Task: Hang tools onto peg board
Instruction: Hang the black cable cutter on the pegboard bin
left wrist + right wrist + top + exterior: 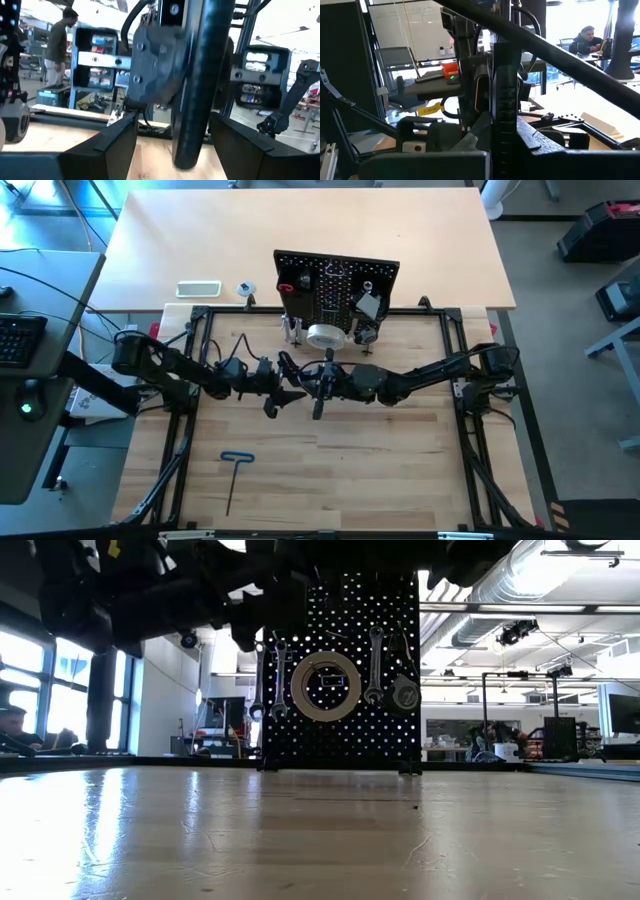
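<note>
We find the right gripper (318, 402) clamped on a dark, stiff bar-like tool (504, 107) at mid-bench. The left gripper (283, 396) stands wide open just left of it, holding nothing. The peg board (336, 281) stands at the far edge, already carrying wrenches (374, 664) and tape roll (325, 686). The blue T-handle hex key (236, 476) lies near-left; we judge it light, rigid and slippery, best taken at mid-shaft.

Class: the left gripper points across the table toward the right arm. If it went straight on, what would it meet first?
Most likely the right gripper and the dark tool upright in it, right ahead of the open left gripper; depth is uncertain.
</note>
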